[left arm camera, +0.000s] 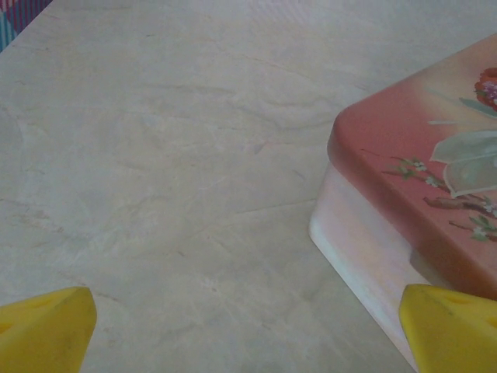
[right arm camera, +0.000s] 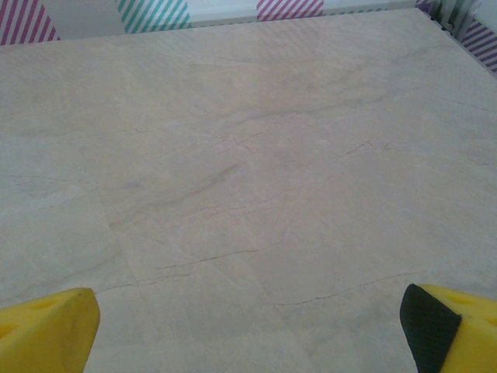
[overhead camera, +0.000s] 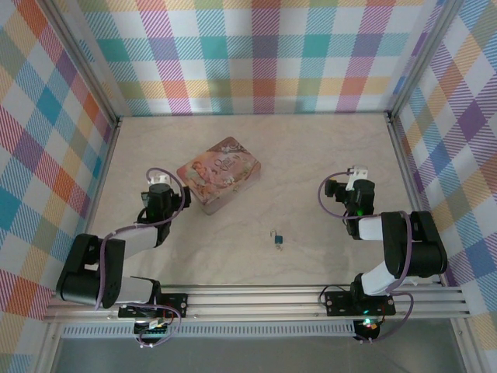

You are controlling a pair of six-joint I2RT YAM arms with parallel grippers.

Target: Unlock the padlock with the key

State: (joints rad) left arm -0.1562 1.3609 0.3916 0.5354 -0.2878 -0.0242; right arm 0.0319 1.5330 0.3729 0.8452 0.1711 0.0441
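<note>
Padlock (overhead camera: 276,238) lies between the two bent arms, left pincer (overhead camera: 159,179) and right pincer (overhead camera: 358,170) both spread wide, empty.

Top view looks steeply down from above the near edge on the whole table (overhead camera: 311,155); left wrist view skims low over it, close on a corner of the pink tin (left arm camera: 388,155), seen left of centre from above. Right wrist view, equally low, faces bare tabletop toward a plaid wall (right arm camera: 155,12) at frame top.
</note>
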